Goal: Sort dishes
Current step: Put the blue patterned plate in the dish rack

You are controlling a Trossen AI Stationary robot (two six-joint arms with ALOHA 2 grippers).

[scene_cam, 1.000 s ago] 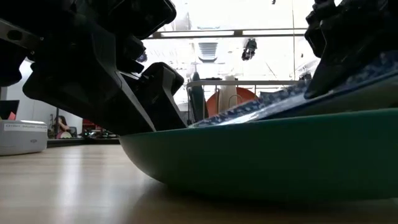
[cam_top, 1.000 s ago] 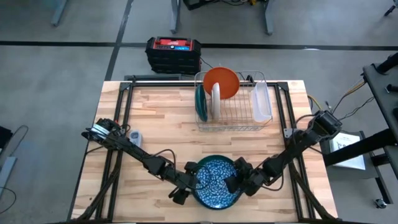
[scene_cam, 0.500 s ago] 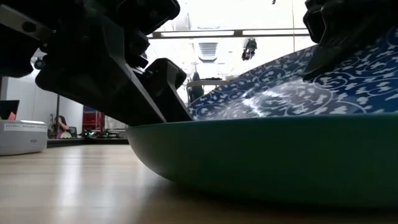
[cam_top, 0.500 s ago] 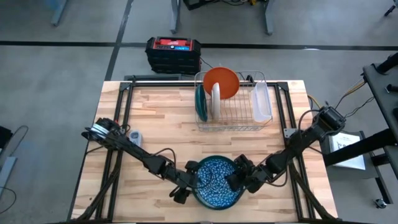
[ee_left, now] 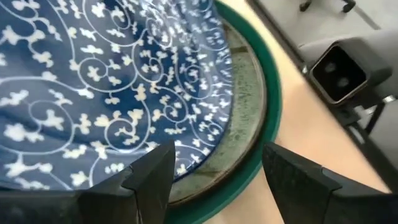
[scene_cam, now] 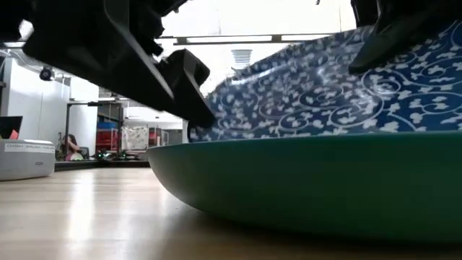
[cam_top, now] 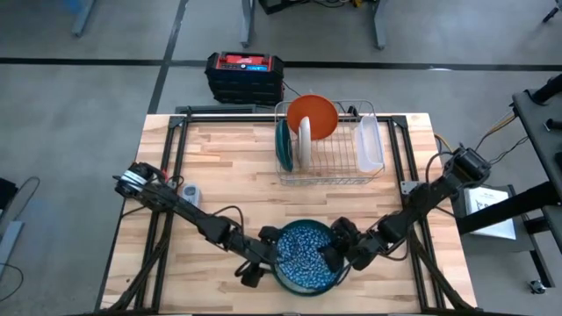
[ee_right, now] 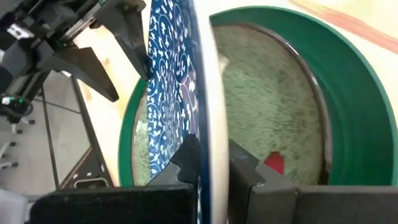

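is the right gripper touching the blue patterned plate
Touching. In the right wrist view the right gripper has a finger on each face of the blue patterned plate, pinching its rim.

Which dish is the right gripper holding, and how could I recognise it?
Look at the near edge of the wooden table, between the two arms. There a blue plate with a white flower pattern tilts up out of a plain green bowl, pinched by the right gripper.

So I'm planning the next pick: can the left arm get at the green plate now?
Probably not yet: the blue patterned plate, pinched by the right gripper, still lies tilted over the green plate.
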